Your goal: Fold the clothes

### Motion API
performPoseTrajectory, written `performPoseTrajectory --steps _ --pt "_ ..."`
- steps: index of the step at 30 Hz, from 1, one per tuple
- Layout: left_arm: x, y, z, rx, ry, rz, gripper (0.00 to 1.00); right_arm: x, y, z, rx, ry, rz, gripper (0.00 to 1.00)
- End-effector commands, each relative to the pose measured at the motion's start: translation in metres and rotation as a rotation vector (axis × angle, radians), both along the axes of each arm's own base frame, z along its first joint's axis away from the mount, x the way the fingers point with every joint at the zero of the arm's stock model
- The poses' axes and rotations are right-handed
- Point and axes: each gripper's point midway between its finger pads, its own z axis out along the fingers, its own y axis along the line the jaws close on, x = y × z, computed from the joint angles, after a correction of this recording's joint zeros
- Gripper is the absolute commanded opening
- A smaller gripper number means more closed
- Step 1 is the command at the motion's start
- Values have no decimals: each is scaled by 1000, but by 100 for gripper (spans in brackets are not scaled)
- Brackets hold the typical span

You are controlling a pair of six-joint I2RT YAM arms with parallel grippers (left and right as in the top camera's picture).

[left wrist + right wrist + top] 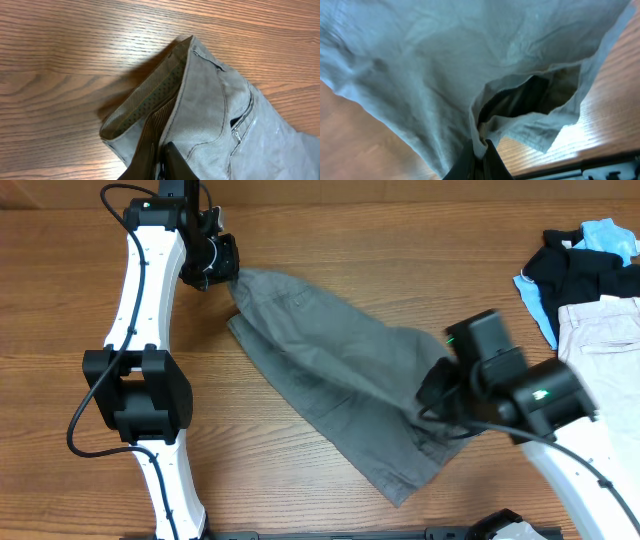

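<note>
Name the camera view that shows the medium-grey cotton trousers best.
Overhead: nearly the whole medium-grey cotton trousers stretch diagonally across the wooden table. Left wrist shows only the waistband corner and a pocket; right wrist, only a broad stretch of fabric and an open leg end close up.

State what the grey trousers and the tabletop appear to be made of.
Grey trousers: woven cloth, probably cotton twill, matte; soft creases, stitched seams, and a dotted lining inside the waistband. Tabletop: wood or wood-look laminate, slight sheen; the streaked brown grain cannot settle which.
</note>
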Motion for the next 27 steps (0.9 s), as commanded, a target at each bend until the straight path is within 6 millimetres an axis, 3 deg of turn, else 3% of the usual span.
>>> performPoseTrajectory --steps 1,9,18,22,23,24,25,26,27 --pt "4 11 25 40 -71 1 10 -10 1 -12 -43 10 -80 4" --pt "2 24 18 116 -51 23 14 -35 15 -34 -89 62 -51 4" --pt "-6 39 1 197 6 45 17 -60 8 -72 -131 183 -76 4" --pt "-5 41 1 204 0 58 20 -66 18 -81 -106 195 14 4" --pt "-4 41 1 203 -1 61 20 -67 21 -82 -99 198 35 9" --pt "-4 41 1 202 -1 66 22 -69 25 -84 -88 199 66 22" --pt "-4 41 1 201 -1 67 24 -71 31 -85 -75 196 117 38" --pt "-4 41 1 200 0 70 25 -72 37 -84 -56 189 173 65" --pt "-4 41 1 199 0 74 25 -74 44 -83 -36 183 224 80"
